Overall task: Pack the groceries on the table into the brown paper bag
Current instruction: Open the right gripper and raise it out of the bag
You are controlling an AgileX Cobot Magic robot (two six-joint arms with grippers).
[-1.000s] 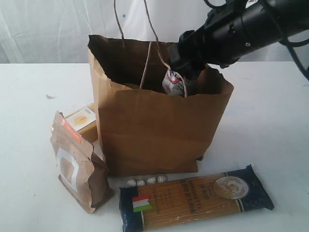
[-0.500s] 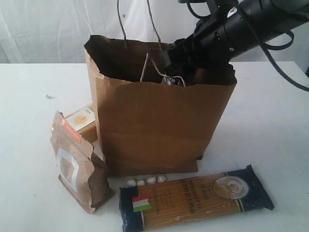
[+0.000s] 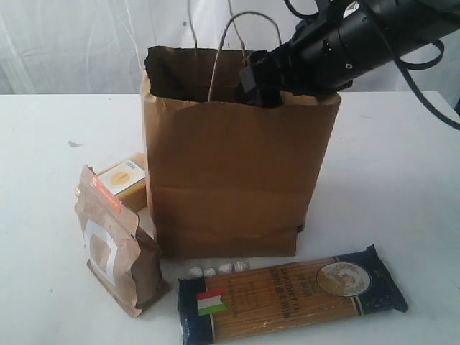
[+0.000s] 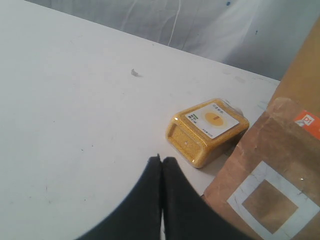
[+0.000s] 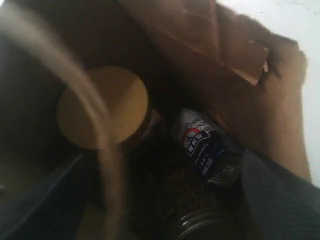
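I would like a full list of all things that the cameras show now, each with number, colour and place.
table: 1, white, under everything
paper bag: 1, brown, upright mid-table
pouch: 1, brown with orange strip, standing left of the bag in the exterior view
grain bottle: 1, yellow, lying behind the pouch, beside the bag
spaghetti packet: 1, dark blue, flat in front of the bag
pellets: 4, white, in a row between bag and spaghetti packet
tan-lidded jar: 1, inside the bag
small packet: 1, white-and-blue, inside the bag
dark jar: 1, inside the bag beside the other jar
left gripper: 1, black, shut, above the table near the bottle
right gripper: 1, black, open, inside the bag
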